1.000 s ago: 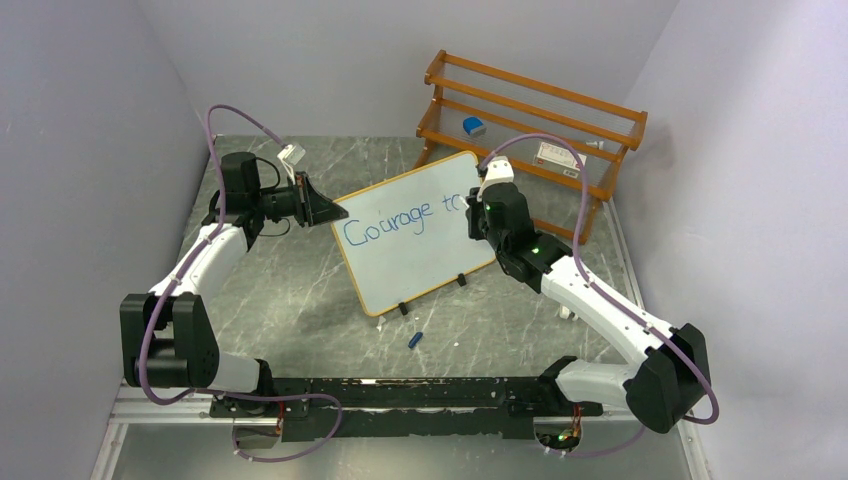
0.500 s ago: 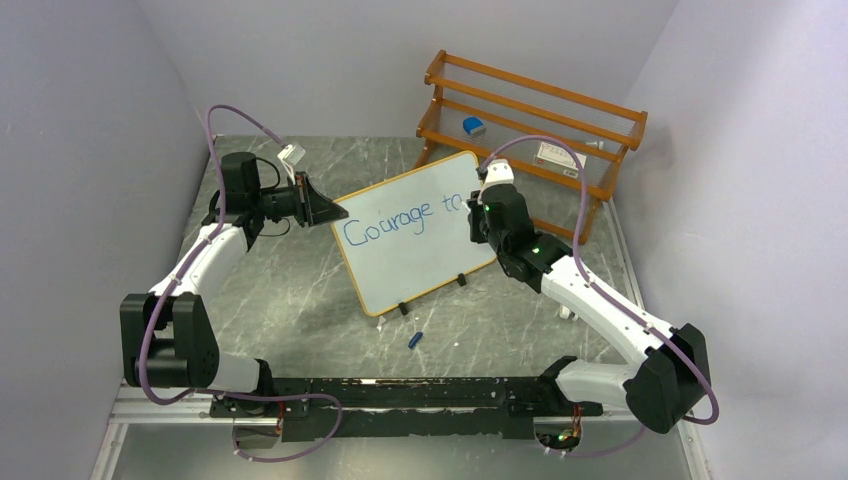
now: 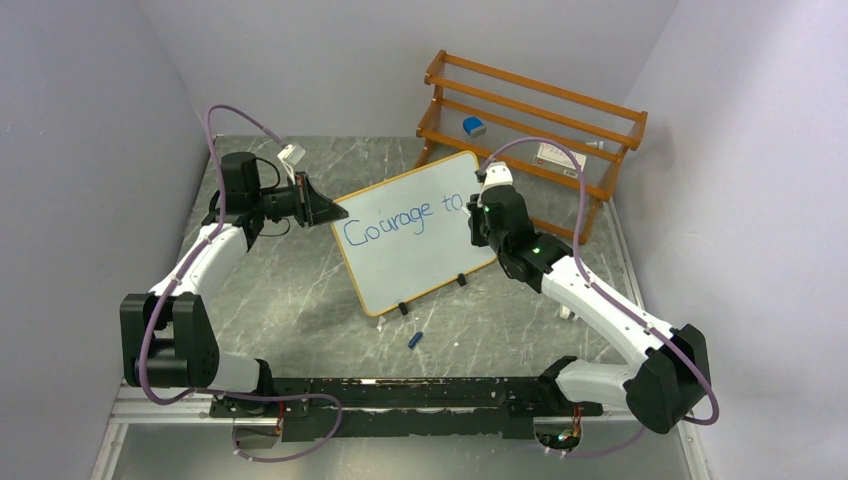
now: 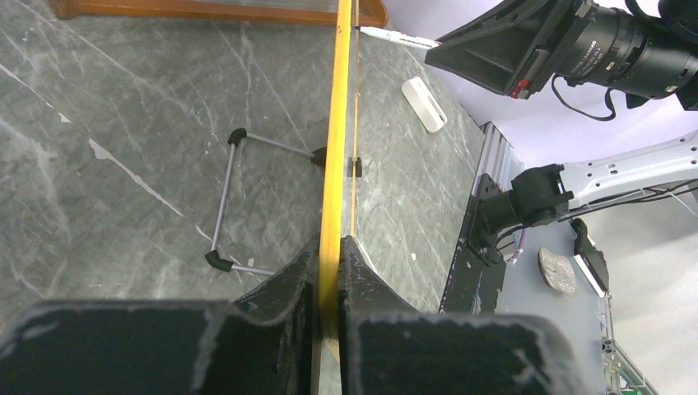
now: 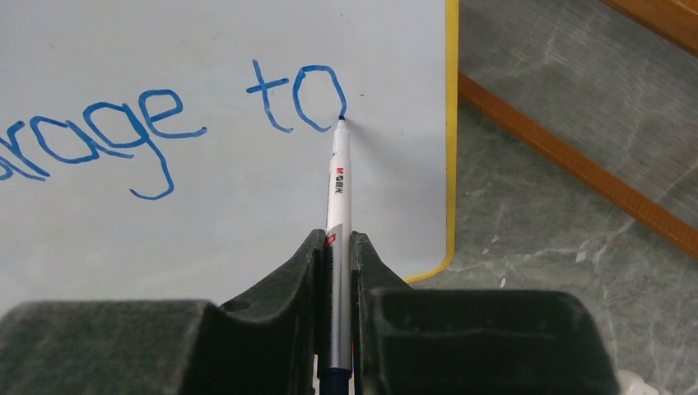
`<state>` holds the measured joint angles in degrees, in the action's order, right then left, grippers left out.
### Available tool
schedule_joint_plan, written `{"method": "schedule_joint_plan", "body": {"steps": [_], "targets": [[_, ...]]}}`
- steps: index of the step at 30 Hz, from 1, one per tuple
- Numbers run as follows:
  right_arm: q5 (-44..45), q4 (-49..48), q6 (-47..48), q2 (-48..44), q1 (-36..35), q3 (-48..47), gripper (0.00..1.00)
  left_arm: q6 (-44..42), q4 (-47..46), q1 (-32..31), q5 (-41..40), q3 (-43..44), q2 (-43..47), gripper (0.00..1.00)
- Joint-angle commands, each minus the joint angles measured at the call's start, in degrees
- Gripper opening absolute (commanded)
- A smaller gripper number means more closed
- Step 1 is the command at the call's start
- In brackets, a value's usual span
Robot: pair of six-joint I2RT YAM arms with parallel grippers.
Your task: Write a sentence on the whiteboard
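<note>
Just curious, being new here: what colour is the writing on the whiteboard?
Blue writing, clearest in the right wrist view.

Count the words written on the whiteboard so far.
2. "Courage" starts the top line on the whiteboard; "to" sits right of it near the edge, at the marker tip. None seems hidden.

The table (image 3: 300,290) is overlooked from high above and behind, facing down and forward, while the whiteboard (image 3: 415,250), shared by all three views, is seen closely, edge-on from the left wrist and face-on from the right.
</note>
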<state>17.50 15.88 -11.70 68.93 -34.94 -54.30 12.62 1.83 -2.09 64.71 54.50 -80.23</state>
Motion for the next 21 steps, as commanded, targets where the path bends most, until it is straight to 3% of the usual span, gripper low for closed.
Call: {"method": "schedule_joint_plan", "body": {"steps": [1,21], "targets": [[-2.0,2.1,-0.2,-0.2,0.3,-0.8,0.0,-2.3,3.1,-1.5,-2.1,-0.4,-1.4,0.05],[-4.3,0.8,-0.5,-1.0,0.3,-0.7,0.0,-2.2,3.0,-1.5,-2.2,-0.5,-1.3,0.05]]}}
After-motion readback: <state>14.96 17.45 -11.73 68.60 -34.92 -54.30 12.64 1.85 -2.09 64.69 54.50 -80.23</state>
